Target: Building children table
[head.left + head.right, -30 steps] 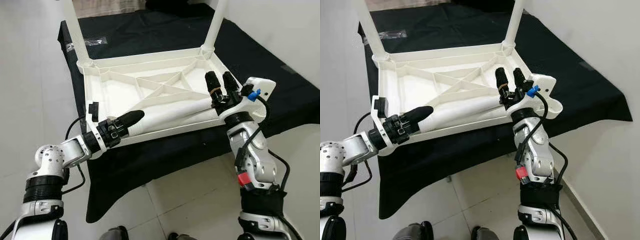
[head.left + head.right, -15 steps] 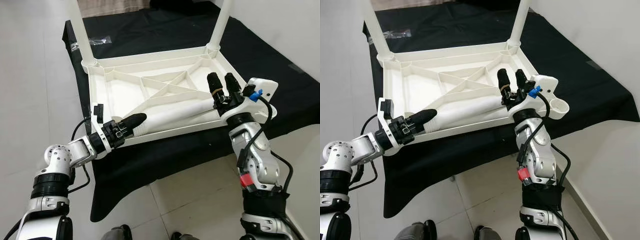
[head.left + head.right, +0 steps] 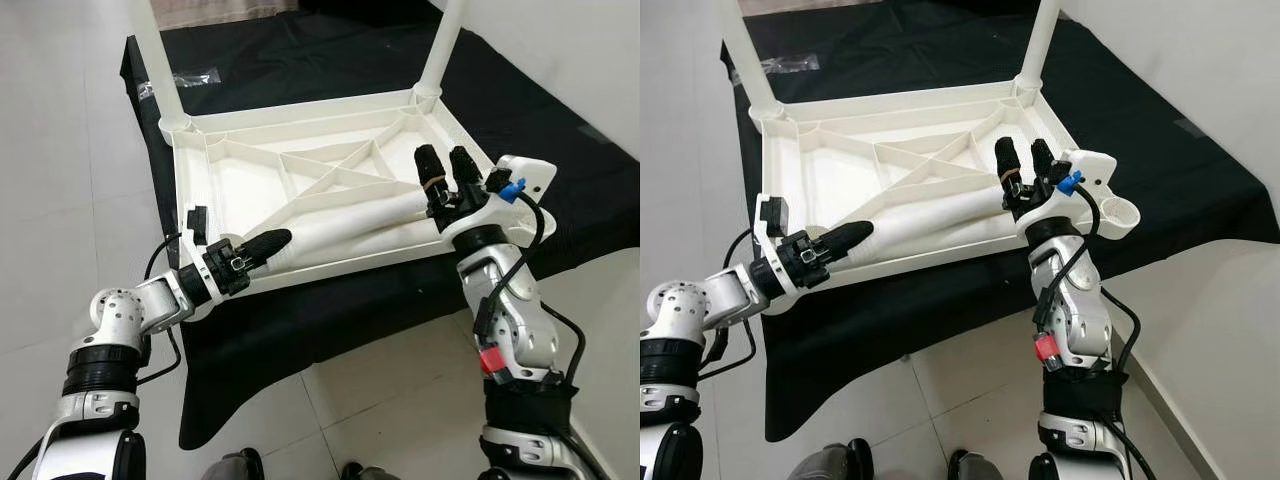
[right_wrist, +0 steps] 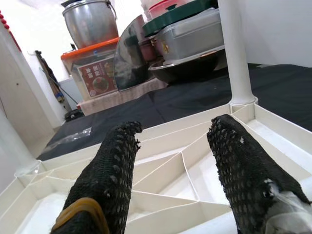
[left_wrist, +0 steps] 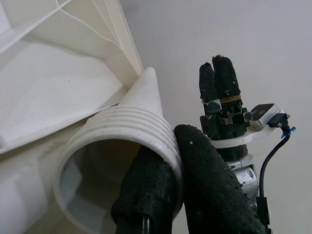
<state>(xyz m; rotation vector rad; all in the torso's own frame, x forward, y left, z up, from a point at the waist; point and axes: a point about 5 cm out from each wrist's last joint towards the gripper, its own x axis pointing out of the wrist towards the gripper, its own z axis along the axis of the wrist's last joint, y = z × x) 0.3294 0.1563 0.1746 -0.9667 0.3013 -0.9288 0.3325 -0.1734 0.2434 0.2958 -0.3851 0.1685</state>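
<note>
At frame centre, a loose table leg [image 3: 345,222] lies diagonally; left gripper [image 3: 262,245] pinches its threaded end, right gripper [image 3: 446,165] spread open at the other.

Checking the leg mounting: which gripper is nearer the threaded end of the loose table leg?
Left. The left gripper pinches the threaded end of the loose leg; the right gripper is at its far end.
</note>
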